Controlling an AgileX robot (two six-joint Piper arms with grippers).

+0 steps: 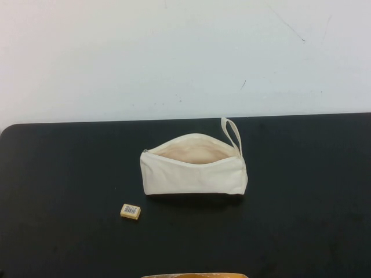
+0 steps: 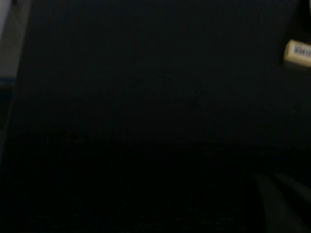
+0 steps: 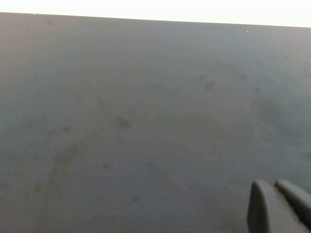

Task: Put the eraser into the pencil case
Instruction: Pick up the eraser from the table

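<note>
The eraser [image 1: 130,211], a tiny tan-yellow block with a white barcode label, lies on the black table in front and to the left of the pencil case. The pencil case [image 1: 194,171] is a cream-white pouch lying mid-table, its zip mouth gaping open upward and its loop strap [image 1: 232,133] at its right end. Neither arm shows in the high view. In the left wrist view the left gripper [image 2: 272,175] is shut and empty over dark table, with the eraser [image 2: 298,52] some way ahead. In the right wrist view the right gripper [image 3: 274,183] is shut and empty over bare table.
The black table [image 1: 301,197] ends at a white wall behind. A tan-orange edge [image 1: 194,275] shows at the bottom of the high view.
</note>
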